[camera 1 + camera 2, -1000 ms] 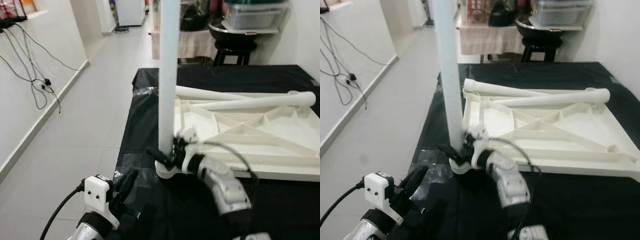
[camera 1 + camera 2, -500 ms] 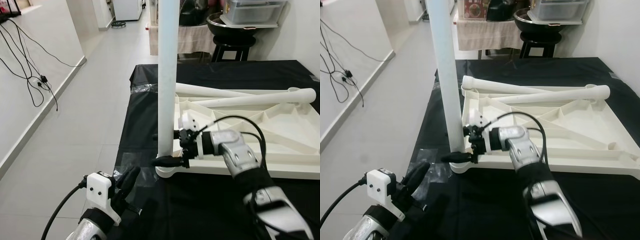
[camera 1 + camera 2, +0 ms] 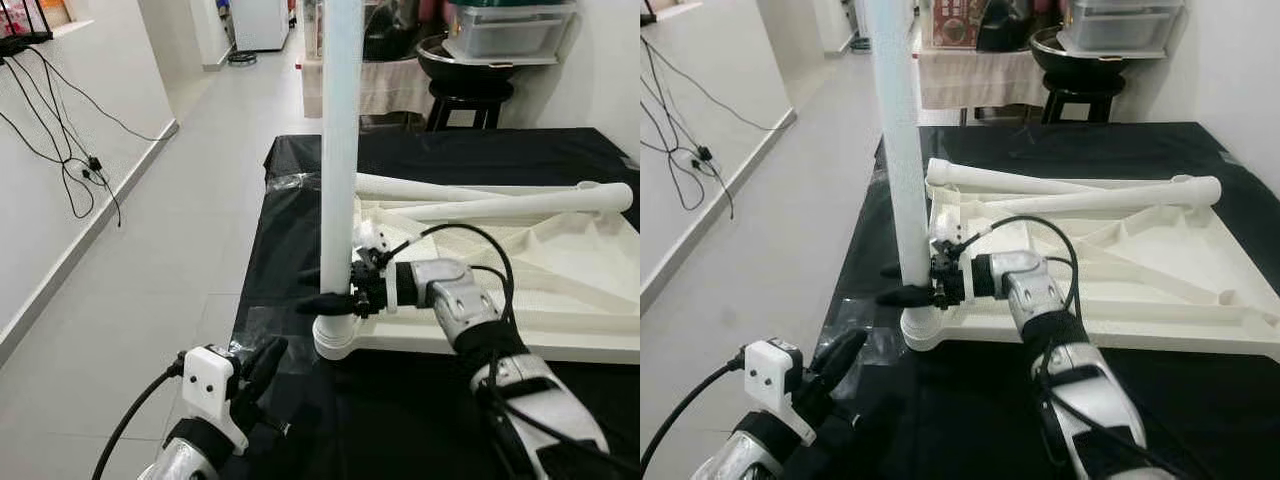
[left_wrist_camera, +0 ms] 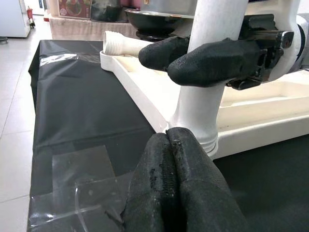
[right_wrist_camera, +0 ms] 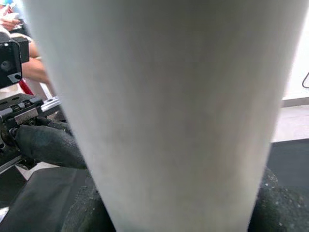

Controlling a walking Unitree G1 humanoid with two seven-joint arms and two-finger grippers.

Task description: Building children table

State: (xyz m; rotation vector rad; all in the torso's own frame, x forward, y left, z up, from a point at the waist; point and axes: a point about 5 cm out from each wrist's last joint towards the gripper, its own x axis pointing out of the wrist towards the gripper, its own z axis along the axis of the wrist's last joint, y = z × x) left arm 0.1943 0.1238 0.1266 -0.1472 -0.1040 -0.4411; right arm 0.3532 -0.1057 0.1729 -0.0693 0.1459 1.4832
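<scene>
A white table top (image 3: 560, 335) lies upside down on the black-covered table. One white leg (image 3: 338, 150) stands upright in its near left corner socket (image 3: 335, 338). My right gripper (image 3: 892, 285) reaches in from the right and is shut on this leg just above the socket, one finger on each side. In the right wrist view the leg (image 5: 164, 111) is very close between the black fingers (image 5: 46, 145). Two loose legs (image 3: 430, 188) (image 3: 520, 203) lie across the far side of the top. My left gripper (image 4: 169, 140) is shut and empty, low and just in front of the socket.
The black cloth (image 3: 290, 240) ends at the table's left edge, with open floor (image 3: 150, 250) beyond. Cables (image 3: 80, 165) hang on the left wall. A stool with a bowl (image 3: 470, 65) stands behind the table. A person's arm (image 5: 36, 70) is in the right wrist view.
My right gripper has moved from the socket at the leg's foot to slightly higher on the leg, and its arm now comes in level from the right. The left gripper has barely moved.
</scene>
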